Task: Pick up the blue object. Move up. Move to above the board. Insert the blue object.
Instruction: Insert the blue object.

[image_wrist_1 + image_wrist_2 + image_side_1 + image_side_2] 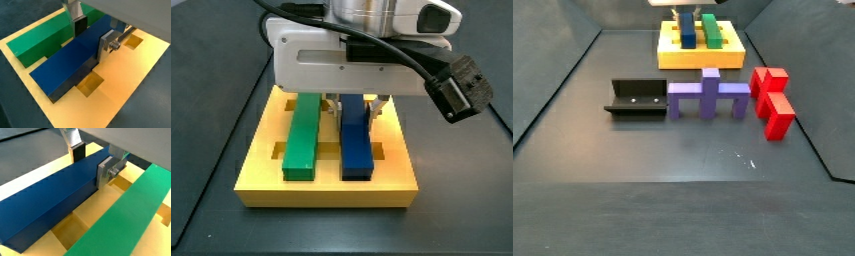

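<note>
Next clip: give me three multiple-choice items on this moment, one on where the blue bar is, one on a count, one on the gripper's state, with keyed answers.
1. Where is the blue bar?
A. On the floor by the fixture
B. On the yellow board, beside the green bar
C. Stacked on the red block

2. How many red blocks stand on the floor?
A. One
B. Two
C. Four

3. What is the gripper doing?
A. Open, far from any piece
B. Shut on the green bar
C. Shut on the blue bar

Answers:
1 B: a side view shows it on the board, parallel to the green bar.
2 A: one red block shows by the purple cross; the fixture stands apart.
3 C: both wrist views show a silver finger flat on each side face of the bar.
</note>
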